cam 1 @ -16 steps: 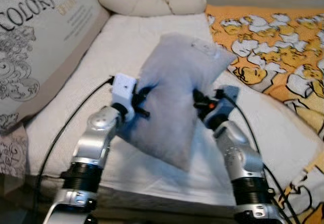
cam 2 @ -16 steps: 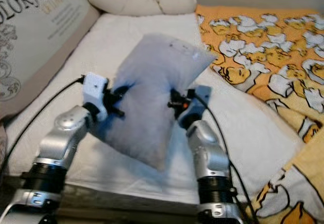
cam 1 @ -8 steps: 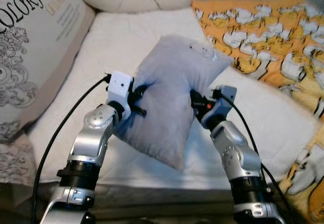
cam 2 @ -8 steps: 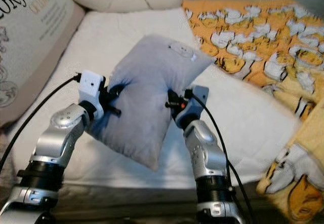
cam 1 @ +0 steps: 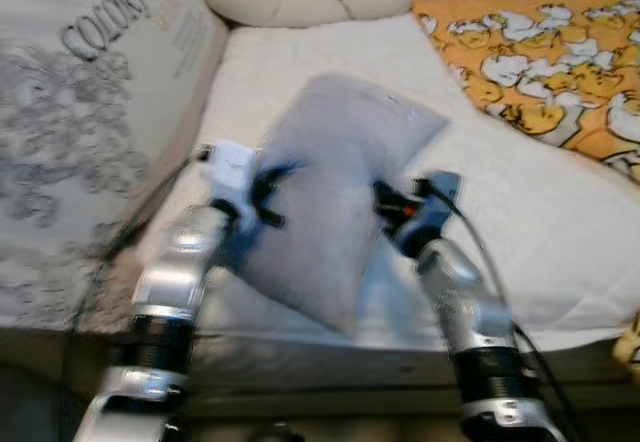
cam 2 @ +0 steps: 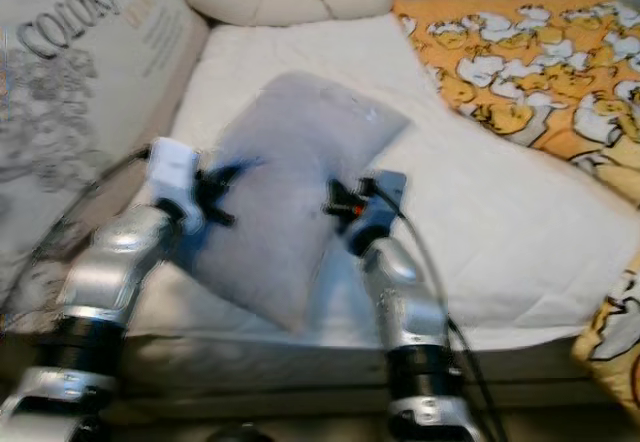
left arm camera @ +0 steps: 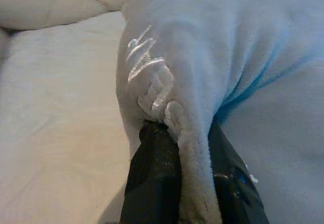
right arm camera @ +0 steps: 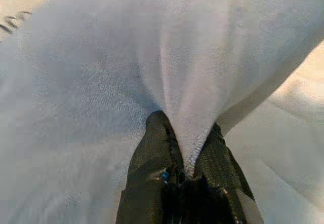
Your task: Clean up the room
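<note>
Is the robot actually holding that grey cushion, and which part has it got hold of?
Yes. Both grippers hold the grey pillow above the white bed: the left gripper pinches a fold of its left edge, the right gripper a fold of its right edge.

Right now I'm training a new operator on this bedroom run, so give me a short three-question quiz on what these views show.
1. True or false: both pincers are shut on the grey pillow.
2. Which lies on the robot's right side of the white mattress? A) the orange patterned blanket B) the large printed cushion C) the cream knotted bolster
3. Fill in: the left pincer pinches the pillow's ____.

Key
1. True: the left pincer grips one side and the right pincer grips the other.
2. A
3. Edge, a fold of its fabric held between the fingers.
</note>
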`<state>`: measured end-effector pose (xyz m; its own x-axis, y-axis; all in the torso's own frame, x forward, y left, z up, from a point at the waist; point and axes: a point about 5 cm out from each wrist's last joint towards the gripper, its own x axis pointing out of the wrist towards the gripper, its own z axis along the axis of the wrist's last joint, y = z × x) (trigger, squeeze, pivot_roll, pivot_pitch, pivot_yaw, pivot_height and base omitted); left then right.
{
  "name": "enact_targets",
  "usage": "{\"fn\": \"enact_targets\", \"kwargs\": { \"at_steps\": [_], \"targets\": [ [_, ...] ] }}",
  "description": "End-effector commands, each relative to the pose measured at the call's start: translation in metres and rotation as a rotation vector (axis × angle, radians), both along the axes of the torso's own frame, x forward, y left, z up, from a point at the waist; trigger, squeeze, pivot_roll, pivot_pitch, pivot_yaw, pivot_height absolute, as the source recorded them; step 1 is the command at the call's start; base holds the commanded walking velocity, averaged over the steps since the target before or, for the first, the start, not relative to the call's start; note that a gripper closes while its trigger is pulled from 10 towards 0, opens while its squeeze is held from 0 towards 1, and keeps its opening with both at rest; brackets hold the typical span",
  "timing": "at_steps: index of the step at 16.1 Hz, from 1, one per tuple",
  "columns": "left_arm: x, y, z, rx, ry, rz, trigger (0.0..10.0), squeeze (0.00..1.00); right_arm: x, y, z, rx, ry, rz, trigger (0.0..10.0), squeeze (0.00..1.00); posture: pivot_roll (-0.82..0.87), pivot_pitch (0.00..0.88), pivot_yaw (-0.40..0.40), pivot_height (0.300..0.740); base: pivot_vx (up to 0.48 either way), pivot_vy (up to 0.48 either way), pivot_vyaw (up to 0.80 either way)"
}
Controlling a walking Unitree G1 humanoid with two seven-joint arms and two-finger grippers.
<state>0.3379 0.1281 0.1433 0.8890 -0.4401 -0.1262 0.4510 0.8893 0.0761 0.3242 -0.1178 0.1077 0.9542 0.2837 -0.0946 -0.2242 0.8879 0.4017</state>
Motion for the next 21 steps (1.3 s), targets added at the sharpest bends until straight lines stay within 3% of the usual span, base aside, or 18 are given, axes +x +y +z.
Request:
{"fn": "enact_targets", "kwargs": {
  "at_steps": [1,12,21],
  "targets": [
    [0.005,0.0096,0.0118,0.006,-0.046,0.031,10.0,0.0,0.0017,0.0048,0.0062,0.012,-0.024,0.003,10.0,0.0,0.05,0.0,0.072,0.74,0.0,0.364,0.0],
    [0.0081,0.0138,0.0141,-0.034,-0.06,0.075,10.0,0.0,0.0056,0.0081,0.0062,-0.01,-0.018,0.036,10.0,0.0,0.05,0.0,0.057,0.74,0.0,0.065,0.0],
    [0.0103,0.0144,0.0125,-0.035,-0.052,0.089,10.0,0.0,0.0073,0.0064,0.0043,-0.034,-0.013,0.031,10.0,0.0,0.05,0.0,0.055,0.74,0.265,0.0,0.0]
  ]
}}
